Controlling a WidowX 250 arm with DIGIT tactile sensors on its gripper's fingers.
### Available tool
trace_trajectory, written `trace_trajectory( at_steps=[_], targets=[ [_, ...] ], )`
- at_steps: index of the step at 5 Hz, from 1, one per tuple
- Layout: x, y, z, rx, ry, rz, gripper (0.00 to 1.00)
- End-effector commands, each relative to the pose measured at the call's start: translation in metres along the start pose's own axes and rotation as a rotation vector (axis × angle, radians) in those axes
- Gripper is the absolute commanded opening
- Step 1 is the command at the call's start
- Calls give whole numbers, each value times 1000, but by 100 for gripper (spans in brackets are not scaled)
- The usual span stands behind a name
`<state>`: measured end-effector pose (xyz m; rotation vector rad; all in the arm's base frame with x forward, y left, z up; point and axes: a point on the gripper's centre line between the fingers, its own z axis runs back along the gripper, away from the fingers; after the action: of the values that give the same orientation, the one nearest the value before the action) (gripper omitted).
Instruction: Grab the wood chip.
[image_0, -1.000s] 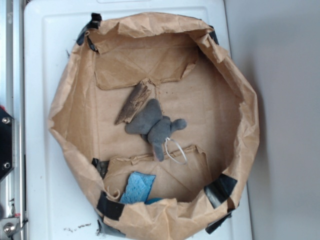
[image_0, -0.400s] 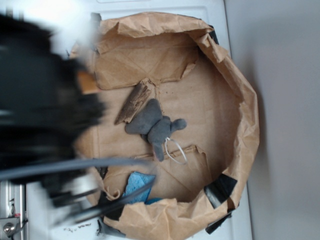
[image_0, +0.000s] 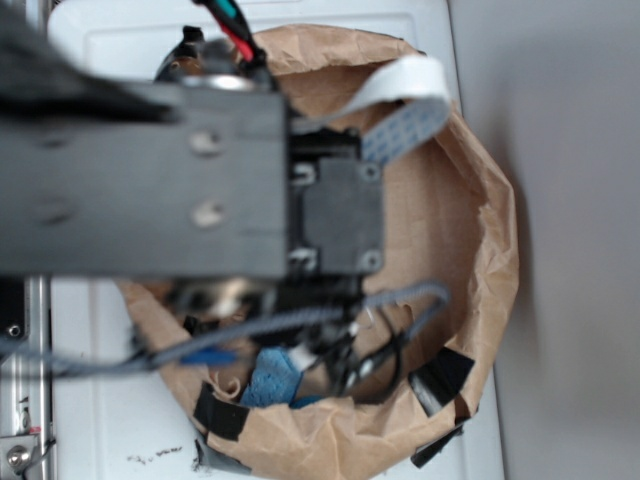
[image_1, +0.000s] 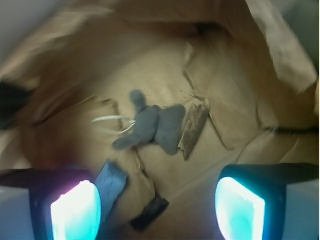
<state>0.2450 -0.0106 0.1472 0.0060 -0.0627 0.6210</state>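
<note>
Two glowing fingers (image_1: 75, 212) of the claw (image_1: 157, 210) stand wide apart with nothing between them, hanging over the brown paper bag (image_1: 280, 55). On the bag's floor, near its middle, the wood chip (image_1: 194, 131) lies flat, touching the grey plush elephant (image_1: 152, 127) beside it. In the exterior view the arm (image_0: 150, 180) hides both.

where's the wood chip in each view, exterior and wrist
Exterior: not visible; the robot arm covers the middle of the paper-lined basket.
Wrist: right of centre, the wood chip lies tilted, touching the right edge of the grey plush elephant.
Shared landmark: the basket's brown paper wall, seen in both views.
</note>
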Motion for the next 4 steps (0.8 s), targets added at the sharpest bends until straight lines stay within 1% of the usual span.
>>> trace_trajectory(
  at_steps=[1, 2, 3, 4],
  targets=[
    [8, 8, 8, -22, -28, 30, 100],
    [8, 8, 8, -22, -28, 30, 100],
    [8, 9, -24, 16, -37, 33, 100],
    [7, 8, -59, 88, -87, 15, 100]
  ],
)
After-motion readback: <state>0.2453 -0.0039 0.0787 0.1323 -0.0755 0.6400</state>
